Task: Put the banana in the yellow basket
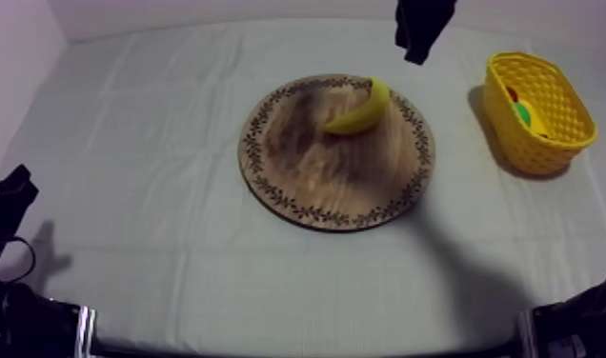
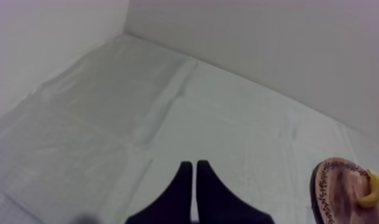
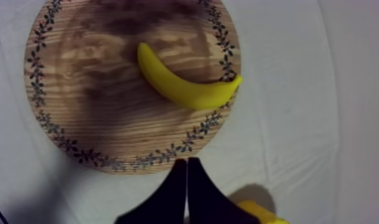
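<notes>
My right end effector (image 3: 186, 162), pressed together on nothing, hangs just off the rim of the wooden board (image 3: 78, 89). The banana (image 3: 183, 83) lies on that board right ahead of it. My left end effector (image 2: 195, 165), likewise pressed together, sits well apart.

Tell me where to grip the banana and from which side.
Grip the banana across its thick middle, from straight above, closing crosswise to its curve. It lies flat on the wooden board near the rim, and its ends taper. The right gripper, shut, hangs nearest.
</notes>
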